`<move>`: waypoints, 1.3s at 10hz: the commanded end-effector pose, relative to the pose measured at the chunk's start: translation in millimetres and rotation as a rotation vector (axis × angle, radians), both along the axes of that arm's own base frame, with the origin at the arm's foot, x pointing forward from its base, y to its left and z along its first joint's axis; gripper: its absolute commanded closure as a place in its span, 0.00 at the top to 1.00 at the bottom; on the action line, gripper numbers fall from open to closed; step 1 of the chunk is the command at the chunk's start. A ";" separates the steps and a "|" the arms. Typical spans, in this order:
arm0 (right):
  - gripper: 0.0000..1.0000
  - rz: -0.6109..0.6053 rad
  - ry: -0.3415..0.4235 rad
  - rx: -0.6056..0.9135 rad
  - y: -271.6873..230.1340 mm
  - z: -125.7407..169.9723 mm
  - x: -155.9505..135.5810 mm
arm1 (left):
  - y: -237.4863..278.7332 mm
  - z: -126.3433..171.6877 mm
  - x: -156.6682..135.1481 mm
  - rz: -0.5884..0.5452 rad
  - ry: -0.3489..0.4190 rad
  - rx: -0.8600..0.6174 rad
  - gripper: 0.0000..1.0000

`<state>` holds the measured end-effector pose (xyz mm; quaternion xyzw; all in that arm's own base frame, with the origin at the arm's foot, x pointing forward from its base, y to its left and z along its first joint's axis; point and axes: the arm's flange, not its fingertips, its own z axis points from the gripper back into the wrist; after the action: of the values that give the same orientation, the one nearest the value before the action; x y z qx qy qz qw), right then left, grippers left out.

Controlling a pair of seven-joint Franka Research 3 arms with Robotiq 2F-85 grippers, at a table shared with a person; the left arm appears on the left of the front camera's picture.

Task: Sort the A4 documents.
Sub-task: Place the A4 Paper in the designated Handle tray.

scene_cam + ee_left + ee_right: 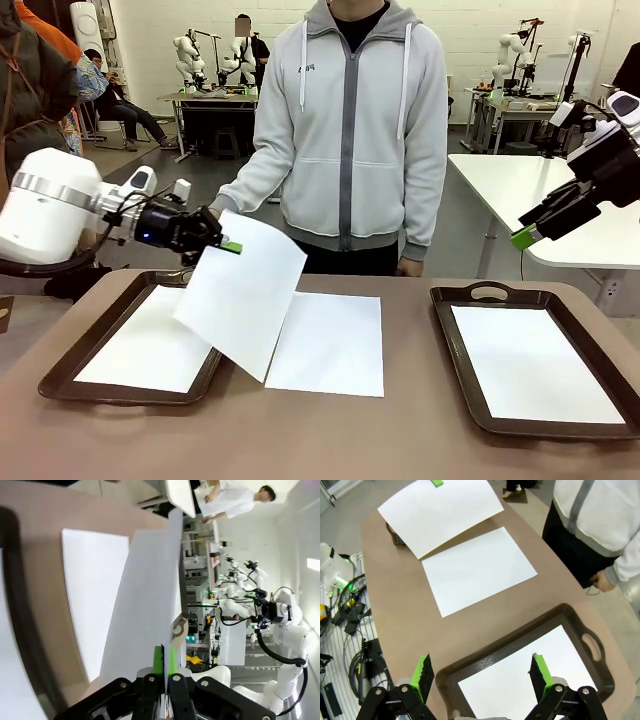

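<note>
White and blank, four A4 sheets (245, 300): one tilted in the clamped left gripper (232, 246), one flat on the table (330, 440), one in each of two brown trays (446, 345); right gripper (525, 237) wide, empty

At nine o'clock in my front view, my left arm (45, 205) is a rounded white shell with a silver ring; its left gripper (229, 245) is black, green-tipped. At three o'clock, my right gripper (523, 238) matches. The person's hoodie (350, 130) is light grey, with a darker zip band and white drawstrings.
</note>
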<state>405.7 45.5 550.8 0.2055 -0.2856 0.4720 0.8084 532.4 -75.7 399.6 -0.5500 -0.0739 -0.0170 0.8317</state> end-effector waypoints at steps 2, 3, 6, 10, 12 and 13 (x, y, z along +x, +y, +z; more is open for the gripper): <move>1.00 -0.002 -0.001 -0.010 1.1 -0.2 -0.2 | 38.8 -2.7 2.0 0.023 0.062 0.099 0.01; 1.00 -0.002 -0.001 -0.010 1.1 -0.2 -0.2 | 55.0 -8.1 9.2 0.012 0.065 0.125 0.01; 1.00 -0.002 -0.001 -0.010 1.1 -0.2 -0.2 | 79.7 -20.7 22.2 -0.048 0.073 0.223 0.01; 1.00 -0.002 -0.001 -0.010 1.1 -0.2 -0.2 | 104.9 -41.4 41.2 -0.076 0.085 0.361 0.01; 1.00 -0.002 -0.001 -0.010 1.1 -0.2 -0.2 | 114.1 -57.6 47.5 -0.073 0.084 0.376 0.01; 1.00 -0.002 -0.001 -0.010 1.1 -0.2 -0.2 | 117.3 -61.3 46.0 -0.070 0.090 0.387 0.01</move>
<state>405.6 46.1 550.8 0.2066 -0.2857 0.4727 0.8076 574.2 39.8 338.7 -0.3933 -0.0135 -0.0369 0.9186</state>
